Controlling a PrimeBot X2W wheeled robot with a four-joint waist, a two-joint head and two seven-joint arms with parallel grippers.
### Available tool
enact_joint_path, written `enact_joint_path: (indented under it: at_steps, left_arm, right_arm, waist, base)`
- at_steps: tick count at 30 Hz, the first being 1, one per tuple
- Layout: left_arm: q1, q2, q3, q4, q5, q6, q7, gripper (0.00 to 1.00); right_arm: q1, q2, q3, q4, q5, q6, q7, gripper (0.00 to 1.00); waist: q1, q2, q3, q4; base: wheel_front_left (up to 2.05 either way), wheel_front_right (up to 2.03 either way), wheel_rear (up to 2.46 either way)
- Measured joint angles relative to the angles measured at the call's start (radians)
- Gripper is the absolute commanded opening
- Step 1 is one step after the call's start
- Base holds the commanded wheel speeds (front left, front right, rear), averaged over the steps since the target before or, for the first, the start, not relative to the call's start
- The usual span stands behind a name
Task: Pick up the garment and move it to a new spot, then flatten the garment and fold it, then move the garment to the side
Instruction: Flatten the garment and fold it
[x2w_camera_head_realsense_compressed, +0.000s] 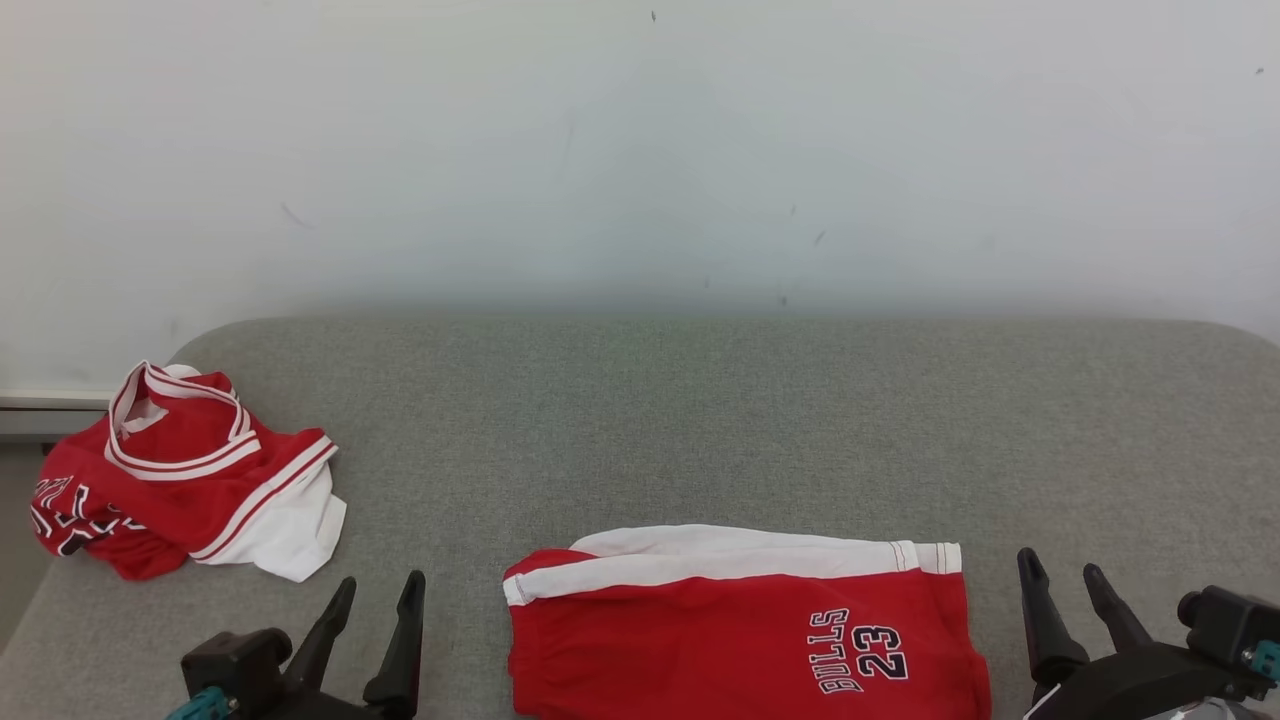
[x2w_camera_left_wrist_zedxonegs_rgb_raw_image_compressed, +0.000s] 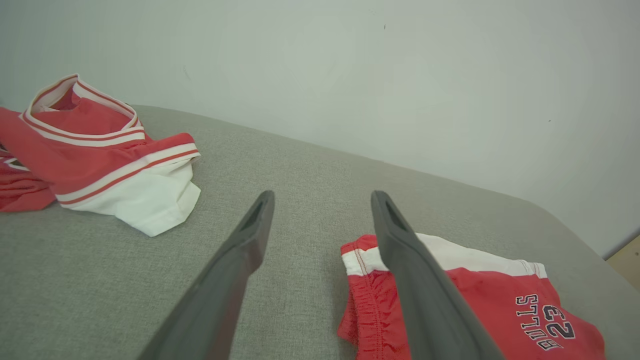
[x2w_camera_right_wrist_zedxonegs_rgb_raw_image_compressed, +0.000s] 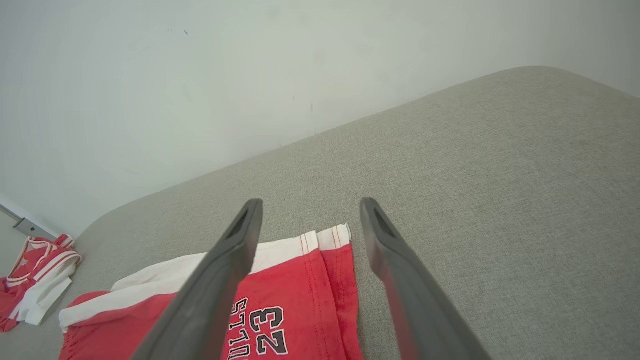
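The red shorts (laid flat) are seen between the left gripper and the right gripper, both spread, nothing held; a crumpled jersey lies beyond the left.

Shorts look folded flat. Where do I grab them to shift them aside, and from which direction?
I'd take the red shorts by their two short ends: left claw on the gathered waistband edge, right claw on the hem edge. Come in low from each side. They lie flat on the grey cushion, so only the edges offer a pinch, and each open claw sits beside one.
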Motion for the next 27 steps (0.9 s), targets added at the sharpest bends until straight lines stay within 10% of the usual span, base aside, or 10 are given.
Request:
enact_joint_path:
  at_steps: [27]
  left_arm:
    - [0.016,0.002,0.006,0.066,0.060,0.000,0.082,1.00]
  right_arm:
    - [-0.001,-0.006,0.023,0.125,-0.029,0.049,-0.114,1.00]
  waist:
    - [0.0000,0.0000,0.006,-0.007]
  base:
    - [0.00,0.00,0.00]
